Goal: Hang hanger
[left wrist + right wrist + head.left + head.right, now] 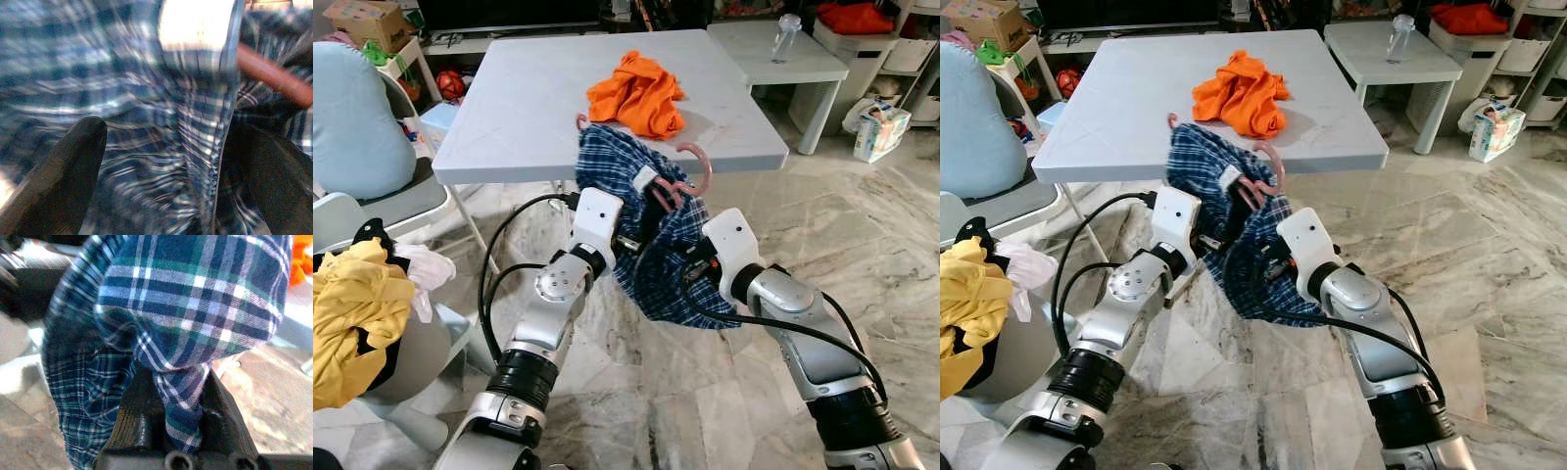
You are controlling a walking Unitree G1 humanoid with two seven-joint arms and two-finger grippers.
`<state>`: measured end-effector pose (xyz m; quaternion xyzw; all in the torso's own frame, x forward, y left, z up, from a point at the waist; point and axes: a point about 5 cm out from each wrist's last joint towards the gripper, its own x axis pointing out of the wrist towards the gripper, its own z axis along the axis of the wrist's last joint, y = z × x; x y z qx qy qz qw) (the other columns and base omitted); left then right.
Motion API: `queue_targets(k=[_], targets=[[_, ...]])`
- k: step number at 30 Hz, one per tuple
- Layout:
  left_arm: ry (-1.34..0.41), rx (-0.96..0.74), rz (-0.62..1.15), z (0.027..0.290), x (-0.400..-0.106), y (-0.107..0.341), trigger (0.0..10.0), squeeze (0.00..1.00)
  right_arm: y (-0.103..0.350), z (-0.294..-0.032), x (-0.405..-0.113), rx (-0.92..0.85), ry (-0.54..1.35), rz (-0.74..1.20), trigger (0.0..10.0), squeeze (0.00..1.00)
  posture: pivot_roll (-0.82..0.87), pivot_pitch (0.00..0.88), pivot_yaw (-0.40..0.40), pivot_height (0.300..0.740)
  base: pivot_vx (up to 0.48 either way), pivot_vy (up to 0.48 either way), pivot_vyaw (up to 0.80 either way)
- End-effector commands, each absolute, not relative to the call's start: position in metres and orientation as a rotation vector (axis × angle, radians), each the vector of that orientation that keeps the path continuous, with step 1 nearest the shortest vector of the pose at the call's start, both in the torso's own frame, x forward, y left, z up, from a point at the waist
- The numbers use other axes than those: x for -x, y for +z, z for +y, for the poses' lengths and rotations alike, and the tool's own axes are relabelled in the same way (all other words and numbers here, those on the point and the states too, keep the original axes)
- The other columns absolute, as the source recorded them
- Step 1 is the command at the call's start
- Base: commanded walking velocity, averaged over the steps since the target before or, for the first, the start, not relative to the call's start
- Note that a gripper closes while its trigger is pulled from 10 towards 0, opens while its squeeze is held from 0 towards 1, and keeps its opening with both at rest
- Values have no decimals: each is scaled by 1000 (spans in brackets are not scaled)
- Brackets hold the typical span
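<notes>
Hanger [698, 162], pink, threaded through a blue plaid shirt [677, 257], held in the air at the near edge of a grey table [538, 98]; hook curved up beside the shirt collar. Right gripper [182, 428] clenched on a fold of the plaid cloth, fabric pinched between the two black fingers [139, 416] and bunched above them. Left gripper [161, 161] pressed into the shirt from the other side, fingers [58, 171] spread apart with cloth lying between them; whether gripping or merely resting against it, could not be told. Pink bar of the hanger seen just past the left fingers, next to a white collar label [198, 24]. Shirt hung down between both silver forearms, lower hem below wrist level.

On the table top, behind the shirt: an orange garment [639, 93], crumpled, apart from the hanger. Farther back, a smaller white table [773, 54] with a clear bottle [786, 34]. At the robot's left, a chair with a yellow garment [352, 318] heaped on it. Marble floor [862, 255] underneath.
</notes>
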<state>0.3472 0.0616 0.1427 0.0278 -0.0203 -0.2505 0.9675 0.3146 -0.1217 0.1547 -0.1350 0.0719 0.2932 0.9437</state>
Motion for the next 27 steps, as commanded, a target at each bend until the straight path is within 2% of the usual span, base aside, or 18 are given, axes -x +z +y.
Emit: queue_targets(k=[1,8,14,20,27], targets=[[-501,-70,-40,61,-349,143,10000,0,161,-120,-310,259,622,134,10000,0,25,52,8,740,0,0,0],[-430,-112,-32,73,-357,140,10000,0,162,-120,-297,273,721,160,10000,0,24,51,9,740,0,0,0],[-303,-155,-55,101,-368,146,10000,0,158,-135,-287,327,789,221,10000,0,28,51,8,740,0,0,0],[-239,-173,-74,117,-372,151,10000,0,151,-155,-292,425,725,266,10000,0,29,49,10,740,0,0,0],[-242,-174,-87,116,-370,151,10000,0,132,-174,-296,563,648,361,10000,0,39,49,8,740,0,0,0]])
